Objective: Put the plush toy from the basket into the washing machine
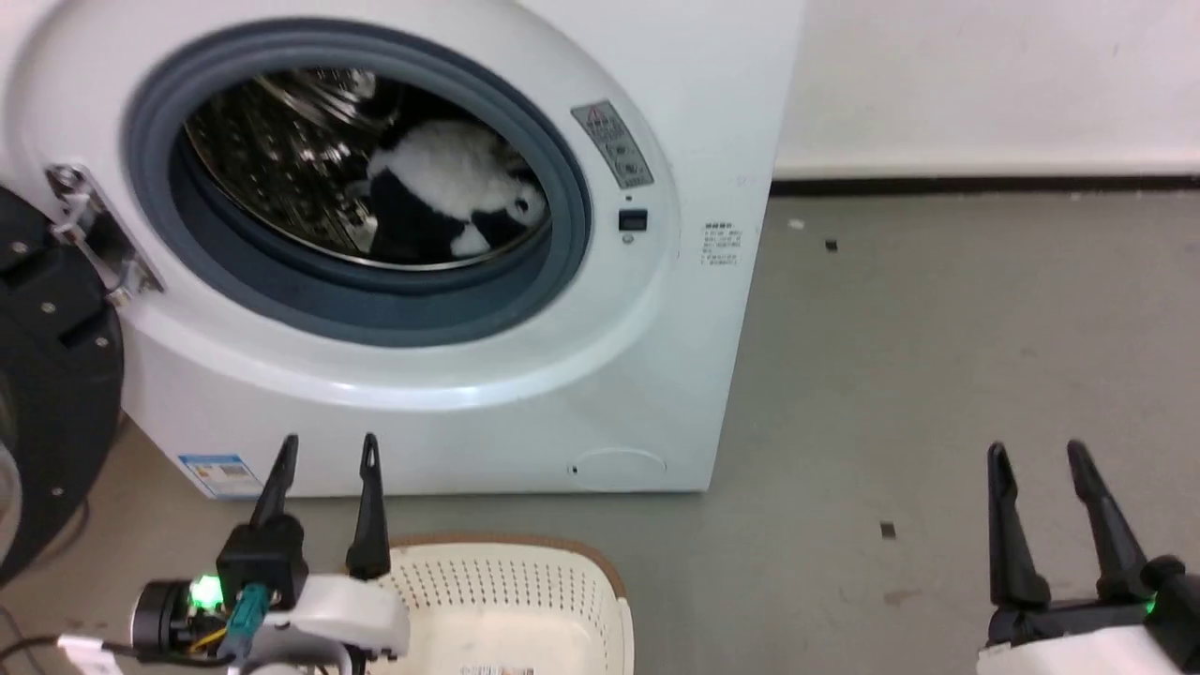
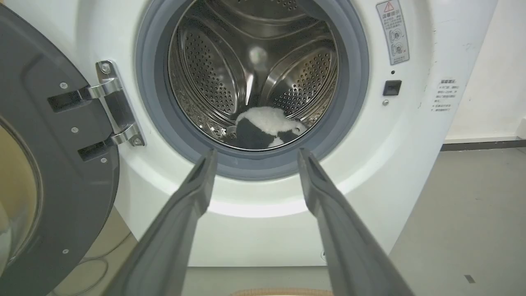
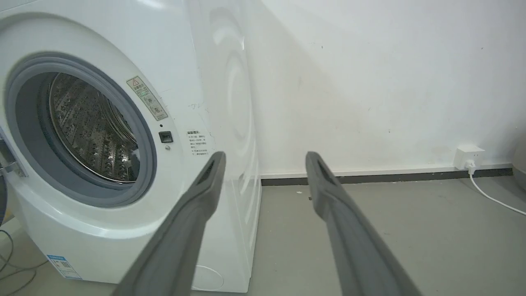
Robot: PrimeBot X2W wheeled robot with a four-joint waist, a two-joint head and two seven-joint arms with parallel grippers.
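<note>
Left gripper (image 1: 328, 442) and right gripper (image 1: 1036, 452) gape empty; left wrist view shows plush toy (image 2: 265, 130) inside washing machine (image 2: 411, 164) drum.

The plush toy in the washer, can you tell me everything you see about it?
The plush toy is fluffy and soft-looking, white with black patches. It lies slumped on the bottom of the shiny steel drum inside the washing machine, white fur on top, dark parts lower. Only the drum touches it. Its face is white with a black eye patch.
</note>
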